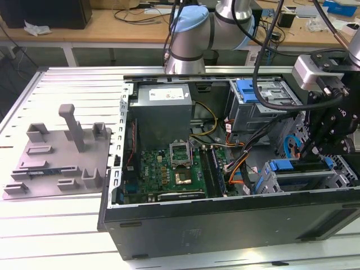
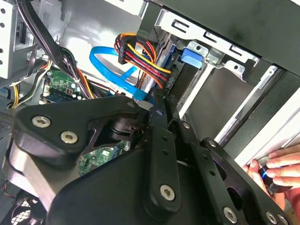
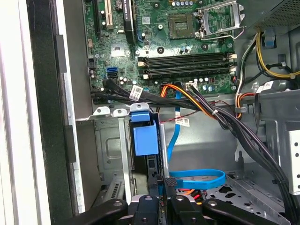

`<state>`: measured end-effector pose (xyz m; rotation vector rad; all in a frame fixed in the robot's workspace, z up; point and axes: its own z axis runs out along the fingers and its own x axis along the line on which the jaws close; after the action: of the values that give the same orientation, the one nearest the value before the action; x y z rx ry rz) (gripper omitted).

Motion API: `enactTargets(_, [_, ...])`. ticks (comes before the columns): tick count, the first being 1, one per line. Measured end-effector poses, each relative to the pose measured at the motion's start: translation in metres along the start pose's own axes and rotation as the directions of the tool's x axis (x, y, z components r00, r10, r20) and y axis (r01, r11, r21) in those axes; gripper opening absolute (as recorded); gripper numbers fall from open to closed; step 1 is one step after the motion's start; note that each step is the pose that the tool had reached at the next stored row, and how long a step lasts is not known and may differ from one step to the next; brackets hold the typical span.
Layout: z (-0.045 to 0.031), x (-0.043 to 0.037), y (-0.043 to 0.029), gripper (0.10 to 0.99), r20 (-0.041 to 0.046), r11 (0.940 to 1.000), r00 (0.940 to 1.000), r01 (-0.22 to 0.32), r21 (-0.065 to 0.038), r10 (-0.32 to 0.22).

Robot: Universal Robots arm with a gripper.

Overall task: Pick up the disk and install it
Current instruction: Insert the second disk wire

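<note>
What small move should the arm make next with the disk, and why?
Probably a short, slow push deeper into the cage: the disk stands in the cage slot with the gripper at its end, and a blue cable lies close beside.

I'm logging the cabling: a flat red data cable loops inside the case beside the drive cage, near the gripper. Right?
Not red. The looped flat cable is blue, as the first wrist view shows; it lies beside the drive cage, near the gripper.
</note>
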<state>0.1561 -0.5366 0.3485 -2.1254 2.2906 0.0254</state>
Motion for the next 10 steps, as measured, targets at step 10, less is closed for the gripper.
enactTargets(10, [0.0006, 0.0023, -0.0002, 0.161, 0.0027, 1.0000, 1.0000, 0.000, 0.000, 0.000])
